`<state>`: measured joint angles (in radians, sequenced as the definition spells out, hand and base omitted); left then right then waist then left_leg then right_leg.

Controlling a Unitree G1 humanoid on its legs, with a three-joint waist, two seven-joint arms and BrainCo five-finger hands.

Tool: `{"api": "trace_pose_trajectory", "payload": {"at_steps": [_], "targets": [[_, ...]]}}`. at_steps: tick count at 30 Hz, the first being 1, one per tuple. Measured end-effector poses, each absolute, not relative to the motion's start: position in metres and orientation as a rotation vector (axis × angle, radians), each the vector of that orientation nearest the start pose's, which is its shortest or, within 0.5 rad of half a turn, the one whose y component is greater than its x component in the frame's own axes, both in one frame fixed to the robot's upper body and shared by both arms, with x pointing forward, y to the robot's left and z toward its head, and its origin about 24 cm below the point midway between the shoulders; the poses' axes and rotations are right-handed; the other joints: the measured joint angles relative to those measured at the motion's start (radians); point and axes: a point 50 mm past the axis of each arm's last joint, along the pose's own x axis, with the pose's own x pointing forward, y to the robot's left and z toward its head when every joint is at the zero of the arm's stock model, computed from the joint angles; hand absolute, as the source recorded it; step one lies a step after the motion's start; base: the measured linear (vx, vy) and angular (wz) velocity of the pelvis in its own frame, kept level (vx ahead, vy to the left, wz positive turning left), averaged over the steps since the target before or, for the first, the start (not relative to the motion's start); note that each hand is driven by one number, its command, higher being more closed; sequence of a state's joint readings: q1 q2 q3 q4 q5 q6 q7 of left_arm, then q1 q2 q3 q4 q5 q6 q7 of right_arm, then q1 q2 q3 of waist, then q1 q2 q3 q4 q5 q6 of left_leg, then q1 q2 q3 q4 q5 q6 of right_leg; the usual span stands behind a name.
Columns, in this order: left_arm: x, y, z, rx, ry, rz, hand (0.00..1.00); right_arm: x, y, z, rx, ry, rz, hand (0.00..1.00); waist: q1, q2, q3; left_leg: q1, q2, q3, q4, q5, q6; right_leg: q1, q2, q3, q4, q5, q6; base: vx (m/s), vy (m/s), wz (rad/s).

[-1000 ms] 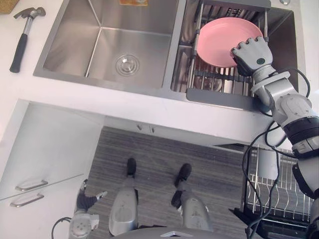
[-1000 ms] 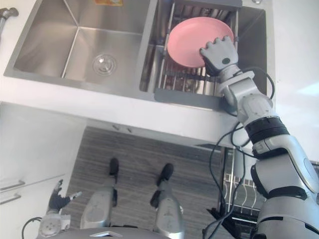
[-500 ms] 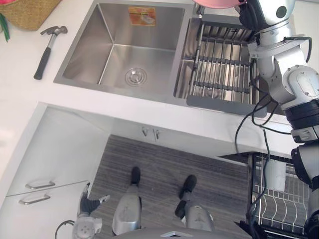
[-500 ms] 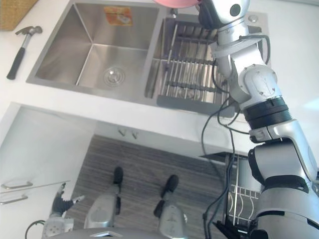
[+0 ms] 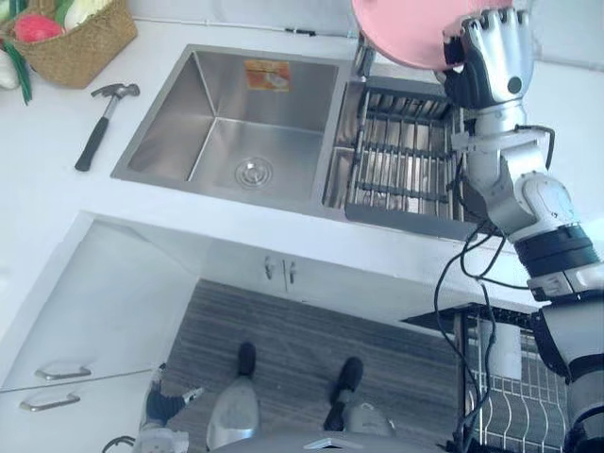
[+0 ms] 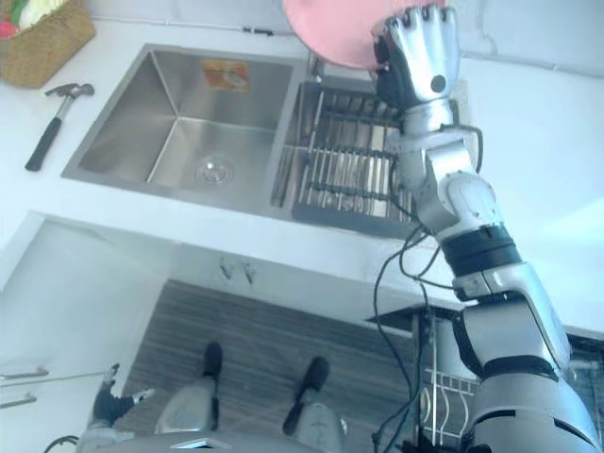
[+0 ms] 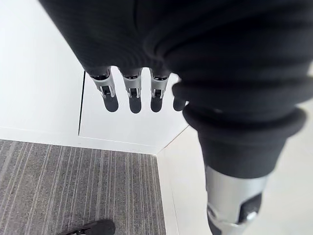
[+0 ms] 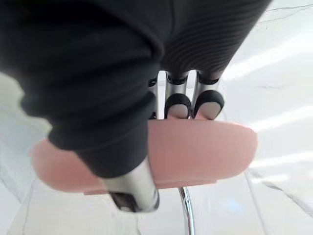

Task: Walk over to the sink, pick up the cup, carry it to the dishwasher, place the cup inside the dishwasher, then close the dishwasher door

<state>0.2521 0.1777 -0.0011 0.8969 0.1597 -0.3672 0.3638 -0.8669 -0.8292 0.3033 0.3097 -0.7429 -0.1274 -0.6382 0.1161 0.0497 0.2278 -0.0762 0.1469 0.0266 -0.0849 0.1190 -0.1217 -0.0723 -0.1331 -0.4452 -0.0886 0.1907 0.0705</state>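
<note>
I see a white cup in the dishwasher rack; the thing in hand is a pink plate [image 5: 401,33]. My right hand [image 5: 486,61] is shut on its rim, thumb on one face and fingers [image 8: 178,105] on the other, and holds the plate [image 8: 205,152] in the air above the back of the dish rack [image 5: 401,156]. That rack sits in the sink's right basin and is bare. My left hand [image 5: 162,406] hangs low by the cabinet front, its fingers [image 7: 131,93] straight and holding nothing.
The steel sink [image 5: 236,123] has a bare left basin. A hammer [image 5: 102,127] and a woven basket [image 5: 71,42] lie on the white counter to its left. A wire dishwasher rack [image 5: 514,396] shows at the lower right. Cabinet drawers [image 5: 57,377] stand at the lower left.
My right hand has lifted the pink plate out of the dish rack and raised it above the sink's back edge. The whole view has shifted as the camera moved.
</note>
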Motion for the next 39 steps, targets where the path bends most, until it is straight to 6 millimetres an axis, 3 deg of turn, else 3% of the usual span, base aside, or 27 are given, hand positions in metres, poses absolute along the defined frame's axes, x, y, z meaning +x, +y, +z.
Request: {"api": "trace_pose_trajectory", "payload": {"at_steps": [3,10,20,27,31,39], "targets": [[0.080,0.230,-0.132,0.419,0.741,0.318,0.00,0.334,-0.207,0.282,-1.422,-1.046,-0.471,1.00,-0.004,-0.004,-0.014,0.007,-0.002,0.004,0.000,-0.005,0.001,0.003,-0.001,0.005,0.000,-0.010,0.006,-0.02,0.006,-0.05],[0.075,0.230,-0.133,0.411,0.760,0.301,0.00,0.331,-0.208,0.236,-1.513,-0.820,-0.200,1.00,-0.012,-0.037,-0.060,0.027,0.002,0.022,0.000,-0.014,-0.002,0.009,0.000,0.021,0.000,-0.014,0.004,0.01,0.001,-0.06],[0.070,0.232,-0.134,0.412,0.782,0.308,0.00,0.324,-0.220,0.187,-1.531,-0.607,-0.026,1.00,-0.044,-0.062,-0.080,0.054,-0.005,0.025,0.000,-0.035,-0.004,0.036,-0.002,0.020,0.000,-0.026,0.011,0.00,0.000,-0.01],[0.067,0.236,-0.134,0.405,0.795,0.331,0.00,0.311,-0.249,0.200,-1.430,-0.588,-0.215,1.00,-0.065,-0.065,-0.083,0.060,-0.006,0.032,0.006,-0.038,-0.002,0.039,-0.003,0.030,0.000,-0.028,0.015,0.04,0.007,-0.02],[0.064,0.236,-0.134,0.405,0.803,0.332,0.00,0.286,-0.281,0.208,-1.324,-0.576,-0.414,1.00,-0.084,-0.072,-0.092,0.068,-0.007,0.042,0.006,-0.046,-0.002,0.040,-0.004,0.042,0.007,-0.025,0.014,0.07,0.011,-0.07],[0.065,0.228,-0.135,0.412,0.792,0.295,0.00,0.235,-0.313,0.205,-1.063,-0.542,-0.696,1.00,-0.134,-0.087,-0.106,0.137,-0.012,0.125,0.001,-0.077,0.001,0.050,-0.005,0.130,0.006,-0.033,0.027,0.00,0.015,-0.32]]}}
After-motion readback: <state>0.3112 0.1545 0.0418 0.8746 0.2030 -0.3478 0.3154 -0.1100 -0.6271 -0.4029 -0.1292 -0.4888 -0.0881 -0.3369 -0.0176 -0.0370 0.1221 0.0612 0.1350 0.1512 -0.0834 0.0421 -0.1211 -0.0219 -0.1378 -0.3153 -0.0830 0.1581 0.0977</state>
